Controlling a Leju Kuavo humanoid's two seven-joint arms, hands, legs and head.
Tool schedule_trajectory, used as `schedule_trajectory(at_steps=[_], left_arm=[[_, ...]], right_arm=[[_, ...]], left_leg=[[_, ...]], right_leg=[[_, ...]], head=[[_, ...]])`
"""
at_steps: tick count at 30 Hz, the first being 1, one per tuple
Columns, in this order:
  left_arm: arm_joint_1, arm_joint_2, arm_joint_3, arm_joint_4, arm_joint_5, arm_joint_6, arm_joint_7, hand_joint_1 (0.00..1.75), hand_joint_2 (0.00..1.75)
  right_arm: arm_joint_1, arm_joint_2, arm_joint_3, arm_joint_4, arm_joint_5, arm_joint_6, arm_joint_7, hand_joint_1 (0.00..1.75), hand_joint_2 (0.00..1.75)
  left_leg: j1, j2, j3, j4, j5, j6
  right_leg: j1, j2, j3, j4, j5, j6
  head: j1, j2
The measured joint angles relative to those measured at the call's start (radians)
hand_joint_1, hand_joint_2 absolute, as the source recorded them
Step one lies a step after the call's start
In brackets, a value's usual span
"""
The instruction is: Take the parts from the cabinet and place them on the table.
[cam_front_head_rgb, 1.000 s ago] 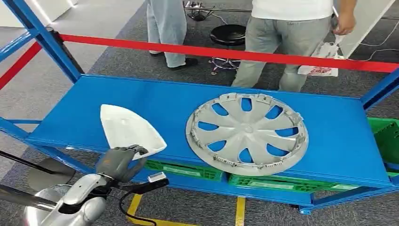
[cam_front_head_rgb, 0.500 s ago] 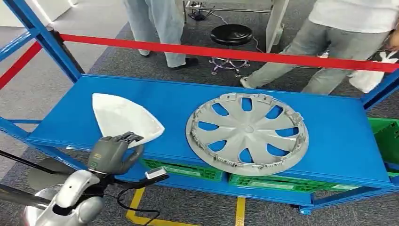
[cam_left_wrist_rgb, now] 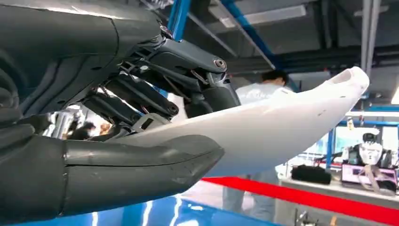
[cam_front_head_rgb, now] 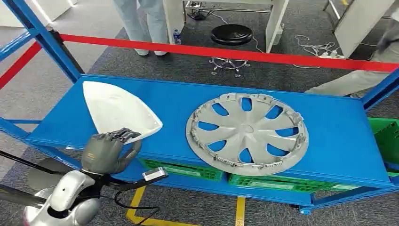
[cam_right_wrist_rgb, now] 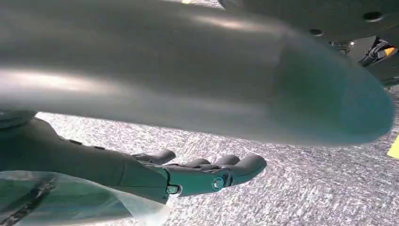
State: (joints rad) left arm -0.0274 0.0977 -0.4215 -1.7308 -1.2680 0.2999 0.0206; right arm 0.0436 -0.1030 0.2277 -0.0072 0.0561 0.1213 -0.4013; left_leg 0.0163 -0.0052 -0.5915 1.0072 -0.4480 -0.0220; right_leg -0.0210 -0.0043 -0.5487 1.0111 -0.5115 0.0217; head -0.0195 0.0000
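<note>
A white curved shell part [cam_front_head_rgb: 117, 110] is raised over the left of the blue shelf [cam_front_head_rgb: 169, 101], tilted up at its far end. My left hand [cam_front_head_rgb: 107, 149] grips its near edge at the shelf's front; in the left wrist view the thumb [cam_left_wrist_rgb: 141, 167] lies under the white part [cam_left_wrist_rgb: 282, 132] and the dark fingers [cam_left_wrist_rgb: 155, 94] press on top. A grey wheel cover [cam_front_head_rgb: 247, 133] lies flat on the shelf to the right. My right hand [cam_right_wrist_rgb: 207, 172] hangs over grey carpet, fingers apart and holding nothing.
A red rail [cam_front_head_rgb: 226, 53] crosses behind the shelf, with blue posts [cam_front_head_rgb: 42, 35] at the left. Green crates [cam_front_head_rgb: 263, 181] sit beneath the shelf. A black stool [cam_front_head_rgb: 230, 35] and people's legs [cam_front_head_rgb: 141, 23] stand beyond the rail. Yellow floor tape [cam_front_head_rgb: 240, 212] runs below.
My left hand has lifted the white part and drawn it left, its far end now higher. The people behind the rail have walked away to the sides.
</note>
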Motion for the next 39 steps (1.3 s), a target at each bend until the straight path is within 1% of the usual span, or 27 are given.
schedule_trajectory(at_steps=[4, 11, 17, 29, 39], left_arm=[[0.008, 0.004, -0.002, -0.005, -0.018, 0.028, 0.0, 1.75, 1.75], [0.019, 0.006, -0.003, -0.011, -0.021, 0.044, 0.0, 1.75, 1.75], [0.029, 0.006, -0.003, -0.018, 0.006, 0.054, -0.009, 1.75, 1.75], [0.033, 0.007, -0.003, -0.018, 0.011, 0.058, -0.016, 1.75, 1.75], [0.056, 0.01, 0.004, -0.029, 0.005, 0.092, -0.025, 1.75, 1.75]], right_arm=[[0.0, 0.0, 0.0, 0.002, -0.005, 0.0, 0.0, 0.0, 0.0], [0.0, 0.0, 0.0, 0.003, -0.011, 0.0, 0.0, 0.0, 0.0], [0.0, 0.0, 0.002, 0.003, -0.015, -0.002, 0.0, 0.0, 0.0], [0.001, 0.0, 0.002, 0.003, -0.015, -0.003, 0.0, 0.0, 0.0], [0.003, 0.0, 0.008, 0.003, -0.023, -0.004, -0.002, 0.0, 0.0]], left_leg=[[0.0, 0.0, 0.0, 0.0, 0.0, 0.0], [0.0, 0.0, 0.0, 0.0, 0.0, 0.0], [0.0, 0.0, 0.0, 0.0, 0.0, 0.0], [0.0, 0.0, 0.0, 0.0, 0.0, 0.0], [0.0, 0.0, 0.0, 0.0, 0.0, 0.0]], right_leg=[[0.0, 0.0, 0.0, 0.0, 0.0, 0.0], [0.0, 0.0, 0.0, 0.0, 0.0, 0.0], [0.0, 0.0, 0.0, 0.0, 0.0, 0.0], [0.0, 0.0, 0.0, 0.0, 0.0, 0.0], [0.0, 0.0, 0.0, 0.0, 0.0, 0.0]], head=[[0.0, 0.0], [0.0, 0.0], [0.0, 0.0], [0.0, 0.0], [0.0, 0.0]])
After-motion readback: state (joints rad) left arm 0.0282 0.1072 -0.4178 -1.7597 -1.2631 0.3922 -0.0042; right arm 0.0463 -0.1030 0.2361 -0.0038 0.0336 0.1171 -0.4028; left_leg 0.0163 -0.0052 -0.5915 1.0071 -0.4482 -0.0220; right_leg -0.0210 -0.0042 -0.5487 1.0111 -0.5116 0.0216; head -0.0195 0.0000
